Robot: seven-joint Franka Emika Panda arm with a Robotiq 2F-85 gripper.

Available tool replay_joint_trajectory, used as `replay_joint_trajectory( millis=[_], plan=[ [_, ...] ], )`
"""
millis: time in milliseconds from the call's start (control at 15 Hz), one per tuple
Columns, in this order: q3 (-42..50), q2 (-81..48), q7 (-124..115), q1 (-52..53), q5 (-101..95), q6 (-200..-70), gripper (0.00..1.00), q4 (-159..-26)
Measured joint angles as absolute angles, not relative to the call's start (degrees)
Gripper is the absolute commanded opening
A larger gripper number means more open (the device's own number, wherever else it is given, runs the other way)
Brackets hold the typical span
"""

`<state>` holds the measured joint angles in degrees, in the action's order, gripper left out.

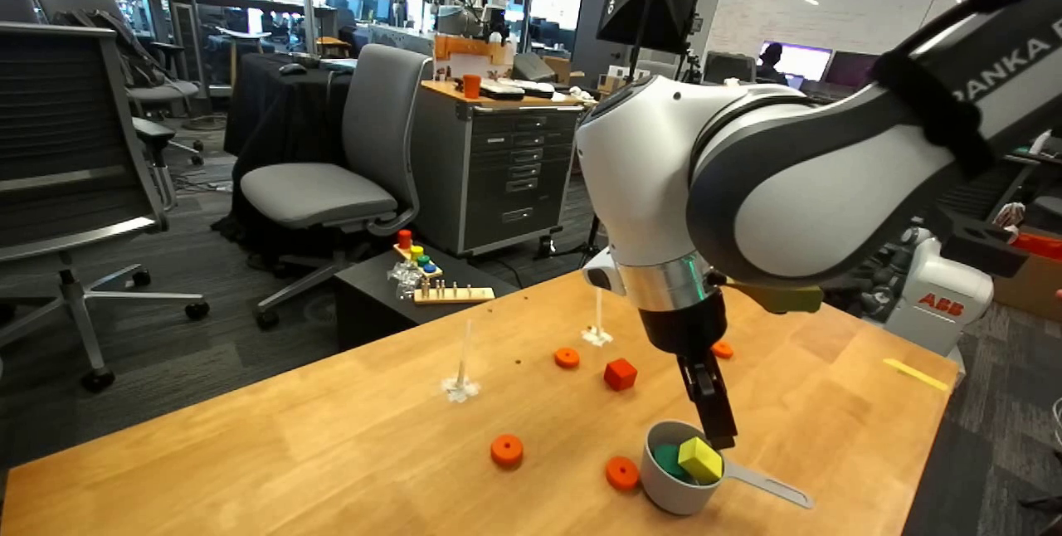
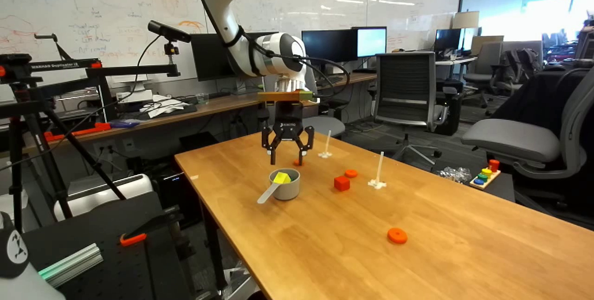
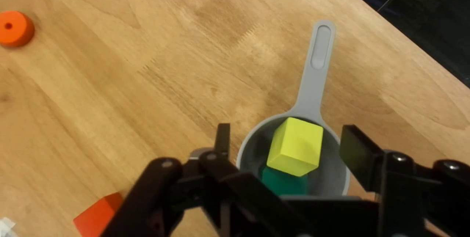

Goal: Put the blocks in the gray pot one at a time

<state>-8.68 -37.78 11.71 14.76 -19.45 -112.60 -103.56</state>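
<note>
The gray pot [image 1: 674, 496] stands upright on the table and shows in both exterior views [image 2: 288, 191]. In the wrist view its handle [image 3: 319, 51] points up and away. A yellow block [image 3: 298, 145] lies tilted inside the pot, on or against a green block [image 3: 282, 182] that is partly hidden. A red cube [image 1: 621, 374] sits on the table and also shows in the wrist view [image 3: 97, 215]. My gripper [image 2: 287, 159] is open and empty above the pot. In the wrist view its fingers [image 3: 286, 130] stand wide apart on either side of the pot's mouth.
Several orange discs lie on the table, one [image 1: 622, 473] beside the pot, others [image 1: 507, 451] [image 1: 567, 358] farther off. Two thin upright pegs [image 1: 463, 366] [image 1: 597, 316] are fixed to the table. A low black table [image 1: 373, 291] holds a stacking toy [image 1: 417, 254].
</note>
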Motion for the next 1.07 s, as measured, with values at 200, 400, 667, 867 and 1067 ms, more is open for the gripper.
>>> replay_joint_trajectory(
  millis=[200, 400, 667, 867, 1067],
  plan=[
    [-8.5, -37.8, 11.7, 14.7, -19.4, -112.2, 1.00, -103.2],
    [-7.6, -37.9, 11.6, 14.3, -19.5, -112.2, 1.00, -102.9],
    [-5.9, -38.4, 9.6, 12.0, -17.1, -112.3, 1.00, -100.4],
    [-5.1, -38.9, 8.9, 9.1, -14.7, -112.2, 1.00, -98.2],
    [-5.2, -39.2, 8.5, 8.7, -14.4, -112.2, 1.00, -97.9]
  ],
)
